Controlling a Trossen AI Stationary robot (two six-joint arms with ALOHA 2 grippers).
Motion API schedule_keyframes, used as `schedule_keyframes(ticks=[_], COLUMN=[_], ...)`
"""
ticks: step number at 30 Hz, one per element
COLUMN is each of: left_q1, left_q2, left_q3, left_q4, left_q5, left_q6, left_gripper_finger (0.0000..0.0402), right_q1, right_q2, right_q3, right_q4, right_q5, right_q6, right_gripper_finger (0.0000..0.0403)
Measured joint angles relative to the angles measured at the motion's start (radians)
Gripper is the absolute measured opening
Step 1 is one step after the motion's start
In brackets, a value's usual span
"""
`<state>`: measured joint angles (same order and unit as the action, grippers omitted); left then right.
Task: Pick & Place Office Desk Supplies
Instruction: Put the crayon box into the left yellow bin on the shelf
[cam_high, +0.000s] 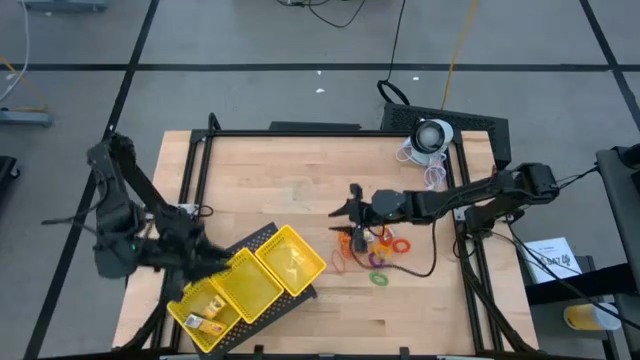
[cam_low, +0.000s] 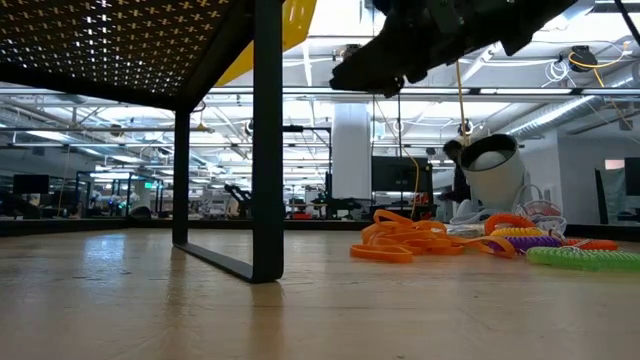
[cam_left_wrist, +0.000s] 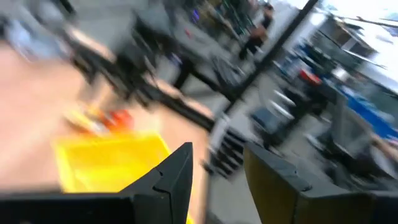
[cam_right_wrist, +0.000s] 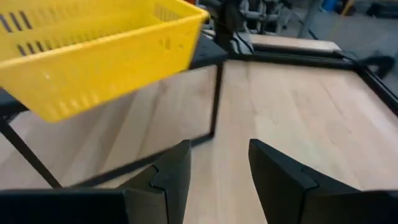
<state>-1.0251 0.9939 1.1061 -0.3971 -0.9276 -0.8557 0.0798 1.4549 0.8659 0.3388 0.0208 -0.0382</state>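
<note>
The office supplies lie in a small heap on the wood right of the table's middle: orange rubber-band loops (cam_high: 345, 262) (cam_low: 400, 240), a red ring (cam_high: 400, 245), a purple ring (cam_high: 377, 260) (cam_low: 535, 242) and a green ring (cam_high: 379, 278) (cam_low: 580, 258). Small yellow-gold pieces (cam_high: 205, 315) sit in the near-left compartment of the yellow tray (cam_high: 268, 290). My right gripper (cam_high: 347, 203) (cam_right_wrist: 217, 162) hangs open just above and beyond the heap, pointing toward the tray. My left gripper (cam_high: 205, 262) (cam_left_wrist: 217, 168) is open by the tray's left end; that view is blurred.
The yellow tray (cam_right_wrist: 93, 56) rests on a black mesh stand with thin legs (cam_low: 267, 150) at the near left. A white round device (cam_high: 435, 135) with coiled cables stands at the far right corner. A black cable (cam_high: 425, 262) loops from my right arm to its gripper above the heap.
</note>
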Motion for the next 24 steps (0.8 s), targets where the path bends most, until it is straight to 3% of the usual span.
schedule_keyframes(ticks=[4, 13, 24], left_q1=[0.076, 0.266, 0.424], left_q2=[-0.026, -0.032, -0.033], left_q3=[0.0, 0.0, 0.0], left_q4=[0.0, -0.001, 0.005], left_q5=[-0.059, -0.083, -0.092], left_q6=[0.137, 0.451, 0.495], left_gripper_finger=[0.015, 0.015, 0.015], right_q1=[0.035, 0.096, 0.114], right_q2=[0.07, 0.115, 0.136], right_q3=[0.002, 0.001, 0.002], right_q4=[0.099, 0.254, 0.319], right_q5=[0.0, -0.046, -0.074], right_q6=[-0.004, 0.018, 0.048], right_gripper_finger=[0.0151, 0.0151, 0.0151])
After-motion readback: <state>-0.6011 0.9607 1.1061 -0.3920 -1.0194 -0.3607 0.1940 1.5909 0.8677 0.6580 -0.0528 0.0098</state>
